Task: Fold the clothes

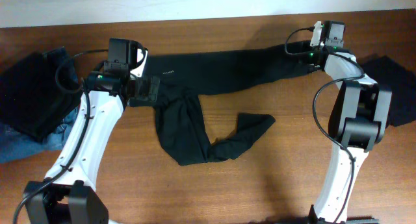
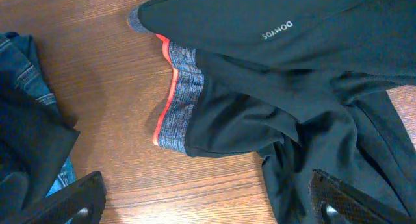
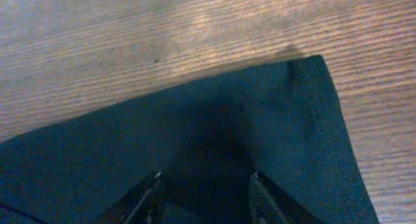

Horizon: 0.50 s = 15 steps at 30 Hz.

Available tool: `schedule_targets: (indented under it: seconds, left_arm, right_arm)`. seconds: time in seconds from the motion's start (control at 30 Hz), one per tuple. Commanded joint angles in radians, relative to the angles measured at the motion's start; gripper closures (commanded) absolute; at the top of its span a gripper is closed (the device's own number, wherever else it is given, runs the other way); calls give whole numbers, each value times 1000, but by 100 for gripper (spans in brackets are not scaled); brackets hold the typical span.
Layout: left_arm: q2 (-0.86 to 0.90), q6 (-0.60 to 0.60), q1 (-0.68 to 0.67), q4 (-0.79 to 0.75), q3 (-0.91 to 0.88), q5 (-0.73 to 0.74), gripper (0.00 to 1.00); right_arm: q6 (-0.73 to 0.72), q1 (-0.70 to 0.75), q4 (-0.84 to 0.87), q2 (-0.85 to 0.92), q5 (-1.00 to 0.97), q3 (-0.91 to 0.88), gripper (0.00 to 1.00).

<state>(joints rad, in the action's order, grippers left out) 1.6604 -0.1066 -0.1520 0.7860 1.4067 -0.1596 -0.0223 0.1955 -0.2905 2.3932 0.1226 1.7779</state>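
black trousers sprawl across brown wooden table.

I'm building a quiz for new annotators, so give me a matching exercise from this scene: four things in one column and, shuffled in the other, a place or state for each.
Things:
1. grey waistband
2. blue jeans
3. right gripper
4. loose trouser leg

Descriptions:
A. bent and bunched in the middle of the table
B. edged with red-orange trim
C. jaws apart over the straight leg's hem
D. at the table's left side

Pairs: 1-B; 2-D; 3-C; 4-A.
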Motion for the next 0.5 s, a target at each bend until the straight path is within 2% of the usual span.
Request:
schedule_targets:
  seconds: [0.0, 0.07, 0.13, 0.17, 0.27, 0.47]
  left_arm:
    - [-23, 17, -2, 2, 11, 14, 1]
    - [-23, 17, -2, 5, 11, 14, 1]
    - [-23, 17, -2, 16, 11, 14, 1]
    - [-23, 16, -2, 19, 11, 14, 1]
    - [-23, 16, -2, 35, 11, 13, 1]
    - [-22, 17, 31, 57, 9, 14, 1]
  right_arm:
    - [-5, 3, 13, 43, -3, -2, 53]
    - [-12, 8, 11, 43, -3, 13, 49]
    - [-12, 14, -12, 41, 3, 45, 27]
    - [-12, 14, -20, 40, 5, 52, 24]
    - [-7, 13, -104, 26, 17, 122, 2]
    - [-8, 1, -276, -52, 59, 296, 1]
